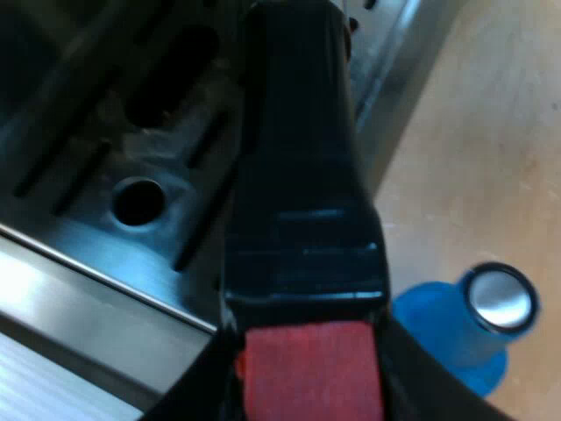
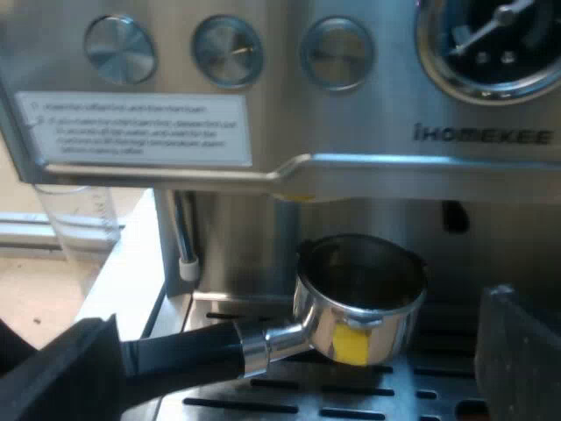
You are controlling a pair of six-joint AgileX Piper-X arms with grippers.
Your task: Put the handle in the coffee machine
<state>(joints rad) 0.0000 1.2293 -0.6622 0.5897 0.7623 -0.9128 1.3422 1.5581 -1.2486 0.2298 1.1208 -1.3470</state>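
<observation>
The metal holder (image 2: 359,294) hangs over the drip tray (image 2: 289,408), just below the espresso machine's (image 2: 368,132) brew head and not touching it. Its basket faces up and bears a yellow mark. Its dark handle (image 1: 302,175) ends in red (image 1: 311,373). My left gripper (image 1: 307,390) is shut on the handle at that red end, with a dark finger (image 1: 188,399) showing at each side. My right gripper (image 2: 298,316) stands open in front of the machine. Its fingers (image 2: 517,351) are wide apart with the holder farther off between them; one finger hides the handle's end.
A blue tamper (image 1: 465,329) with a metal face stands on the wooden table beside the machine's slotted drip tray (image 1: 105,202). A steam wand (image 2: 180,228) hangs near the holder. A measuring glass (image 2: 79,219) stands beyond the machine's side. Round buttons and a pressure gauge (image 2: 495,39) line the front panel.
</observation>
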